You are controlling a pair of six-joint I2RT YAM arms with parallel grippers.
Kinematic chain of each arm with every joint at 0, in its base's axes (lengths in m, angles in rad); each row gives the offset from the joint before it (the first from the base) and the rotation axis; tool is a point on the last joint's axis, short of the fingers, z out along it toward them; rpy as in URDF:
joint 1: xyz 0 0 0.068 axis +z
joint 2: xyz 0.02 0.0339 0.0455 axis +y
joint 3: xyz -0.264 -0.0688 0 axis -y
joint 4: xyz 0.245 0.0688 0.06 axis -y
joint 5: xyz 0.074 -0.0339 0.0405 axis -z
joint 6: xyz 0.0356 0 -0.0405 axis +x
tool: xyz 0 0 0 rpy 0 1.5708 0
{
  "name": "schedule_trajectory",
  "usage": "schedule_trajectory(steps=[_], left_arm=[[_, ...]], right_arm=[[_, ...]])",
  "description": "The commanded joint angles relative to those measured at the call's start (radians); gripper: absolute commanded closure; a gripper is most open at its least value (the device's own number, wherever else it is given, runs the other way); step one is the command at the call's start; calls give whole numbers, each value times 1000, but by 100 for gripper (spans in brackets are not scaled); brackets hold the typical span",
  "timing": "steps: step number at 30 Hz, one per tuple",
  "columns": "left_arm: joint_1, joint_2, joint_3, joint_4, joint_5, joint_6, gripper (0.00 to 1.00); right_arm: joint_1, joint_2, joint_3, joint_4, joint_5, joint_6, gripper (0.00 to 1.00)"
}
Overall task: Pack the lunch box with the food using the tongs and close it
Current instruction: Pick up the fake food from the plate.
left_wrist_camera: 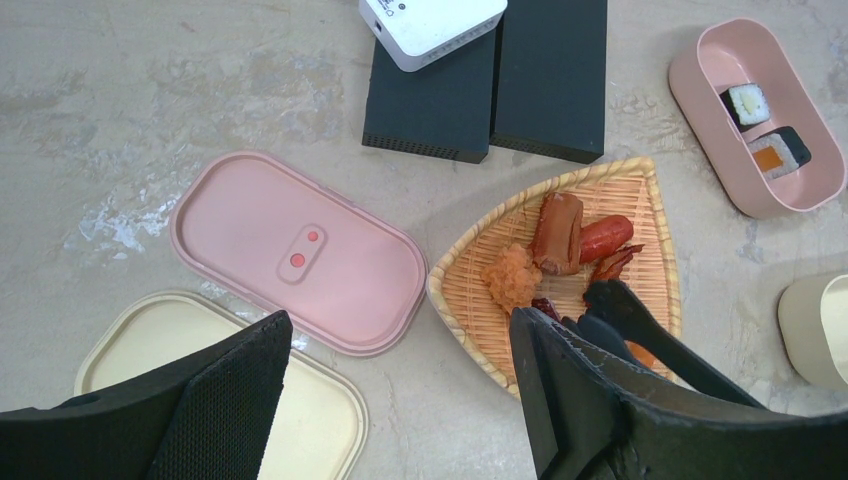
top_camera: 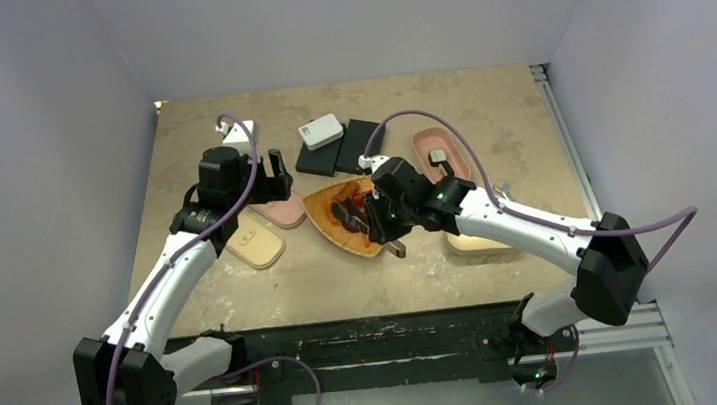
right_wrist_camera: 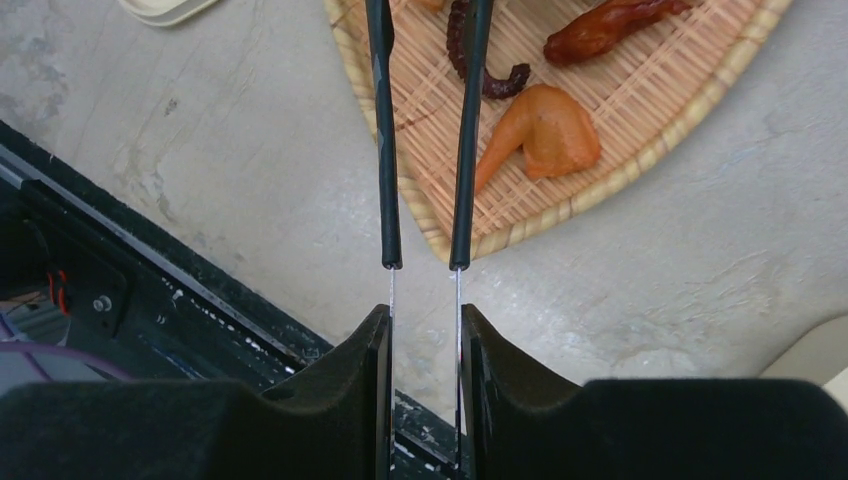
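Beside the wicker tray [right_wrist_camera: 670, 100], R gripper [right_wrist_camera: 424, 322] is pinching the tongs [right_wrist_camera: 384, 150], jaws nearly closed on both arms, tips over the food [left_wrist_camera: 558, 232] lying on it. L gripper [left_wrist_camera: 400, 335] is hovering above the pink lid [left_wrist_camera: 250, 215], jaws wide, empty.

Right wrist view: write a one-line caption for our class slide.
The right gripper holds the tongs, their black arms reaching over food on the wicker tray.

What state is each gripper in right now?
Left gripper: open, holding nothing.
Right gripper: closed on the tongs.
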Motion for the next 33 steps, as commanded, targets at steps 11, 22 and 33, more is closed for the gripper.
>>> schedule_trajectory(steps=[11, 22, 33], left_arm=[[5, 1, -9, 10, 6, 20, 21], [5, 1, -8, 10, 9, 19, 21], [5, 2, -8, 11, 13, 19, 21]], right_arm=[[6, 56, 18, 85, -9, 61, 68], [6, 122, 76, 116, 30, 51, 66], [6, 181, 129, 126, 81, 38, 65]])
